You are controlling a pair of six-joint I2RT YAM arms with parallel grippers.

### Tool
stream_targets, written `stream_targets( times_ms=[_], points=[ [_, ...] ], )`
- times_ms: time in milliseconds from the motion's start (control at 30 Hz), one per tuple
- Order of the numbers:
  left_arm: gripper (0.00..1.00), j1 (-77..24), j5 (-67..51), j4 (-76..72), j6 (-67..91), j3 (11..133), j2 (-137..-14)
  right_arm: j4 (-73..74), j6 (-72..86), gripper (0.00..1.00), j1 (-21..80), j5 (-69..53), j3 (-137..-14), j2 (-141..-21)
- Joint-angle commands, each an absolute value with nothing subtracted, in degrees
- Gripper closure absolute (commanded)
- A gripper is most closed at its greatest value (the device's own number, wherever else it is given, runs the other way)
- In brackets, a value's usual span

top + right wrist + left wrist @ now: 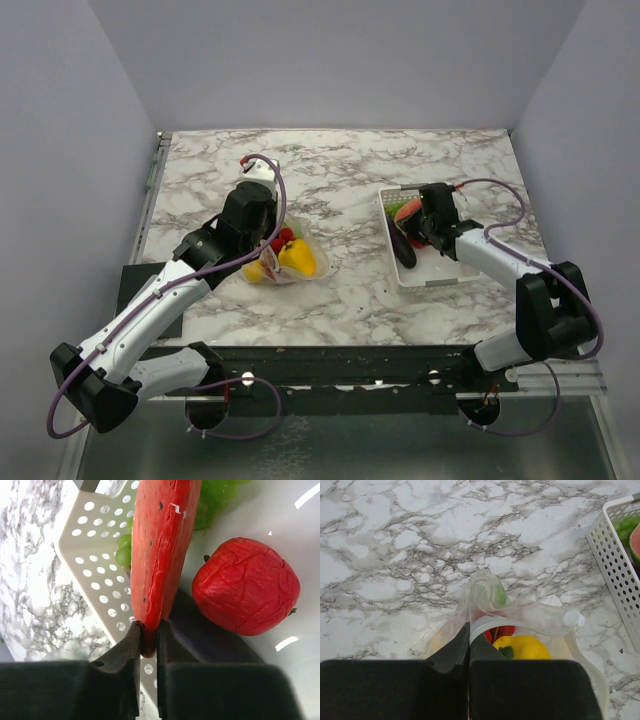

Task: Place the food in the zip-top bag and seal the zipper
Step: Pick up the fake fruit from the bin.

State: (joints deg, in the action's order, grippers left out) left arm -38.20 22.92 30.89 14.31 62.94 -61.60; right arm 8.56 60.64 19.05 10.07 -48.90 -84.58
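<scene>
The clear zip-top bag [292, 262] lies left of centre with its mouth held open; a yellow fruit [526, 647], red berries [503, 631] and a green piece [500, 596] are inside it. My left gripper [469, 630] is shut on the whitish zipper [486, 622] at the bag's mouth. In the white basket, my right gripper [148, 630] is shut on the lower tip of the red watermelon slice [160, 550], which stands on edge. Beside it are green grapes [124, 555], a round red fruit [245, 592] and a dark purple piece [210, 635].
The white perforated basket [440, 276] sits on the marble table at the right, about a hand's width from the bag. Its holed wall [95, 555] is close to the left of my right fingers. A black mat [150, 300] lies under the left arm.
</scene>
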Motion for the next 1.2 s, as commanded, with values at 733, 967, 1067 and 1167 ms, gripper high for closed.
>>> stream_targets(
  times_ms=[733,967,1067,1167],
  points=[
    [1.00,-37.9,22.5,28.5,14.4,62.6,-60.6,15.0,32.7,1.00,18.8,-6.2,-50.6,-64.5],
    [1.00,-37.8,21.8,28.4,14.2,62.5,-60.4,20.7,23.7,1.00,18.9,-19.8,-55.2,-62.1],
    [1.00,-37.9,21.7,28.4,14.1,62.5,-60.4,24.9,20.5,1.00,18.9,-25.9,-57.6,-61.4],
    [1.00,-37.9,21.3,28.4,14.0,62.6,-60.4,29.0,17.7,1.00,18.8,-31.4,-59.9,-61.4]
  ],
)
